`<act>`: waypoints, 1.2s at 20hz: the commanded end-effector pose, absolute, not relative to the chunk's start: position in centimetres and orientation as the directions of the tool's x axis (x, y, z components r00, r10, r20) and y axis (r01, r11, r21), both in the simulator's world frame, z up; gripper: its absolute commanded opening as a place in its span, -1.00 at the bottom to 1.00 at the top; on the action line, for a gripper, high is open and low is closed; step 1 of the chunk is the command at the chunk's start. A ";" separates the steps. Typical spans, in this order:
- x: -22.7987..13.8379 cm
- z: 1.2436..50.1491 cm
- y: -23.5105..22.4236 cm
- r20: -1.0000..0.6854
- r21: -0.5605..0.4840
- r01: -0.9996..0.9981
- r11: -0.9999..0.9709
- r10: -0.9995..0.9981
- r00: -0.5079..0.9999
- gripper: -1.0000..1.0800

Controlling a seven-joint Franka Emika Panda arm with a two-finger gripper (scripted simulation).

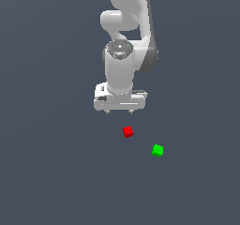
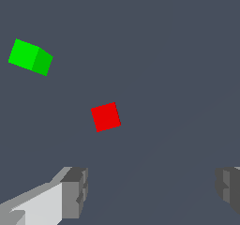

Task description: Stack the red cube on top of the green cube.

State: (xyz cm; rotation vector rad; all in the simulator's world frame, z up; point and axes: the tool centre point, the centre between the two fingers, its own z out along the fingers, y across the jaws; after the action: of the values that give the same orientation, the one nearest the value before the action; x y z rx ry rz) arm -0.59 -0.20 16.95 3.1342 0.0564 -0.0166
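The red cube (image 1: 127,131) lies on the dark grey floor, just below my gripper (image 1: 119,111) in the exterior view and slightly to that view's right. The green cube (image 1: 158,150) lies apart from it, further toward the exterior view's right and nearer the camera. My gripper is open and empty, held above the floor. In the wrist view the red cube (image 2: 106,116) sits ahead of the gripper (image 2: 152,186), beyond the wide gap between the fingertips (image 2: 75,191), nearer one of them. The green cube (image 2: 31,57) lies further off to one side.
The white arm (image 1: 124,41) rises behind the gripper toward the top of the exterior view. The plain dark grey floor (image 1: 56,172) spreads around both cubes.
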 end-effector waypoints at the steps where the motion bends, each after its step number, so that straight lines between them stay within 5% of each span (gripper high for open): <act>1: -0.6 17.0 -0.2 -0.011 0.007 0.036 -0.999 0.036 0.999 0.92; 24: 1.6 7.3 4.0 0.000 -0.001 0.289 -0.957 0.289 0.957 0.92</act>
State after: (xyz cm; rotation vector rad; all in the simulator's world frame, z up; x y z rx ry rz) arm 1.50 3.77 7.74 3.1119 0.4398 -0.0033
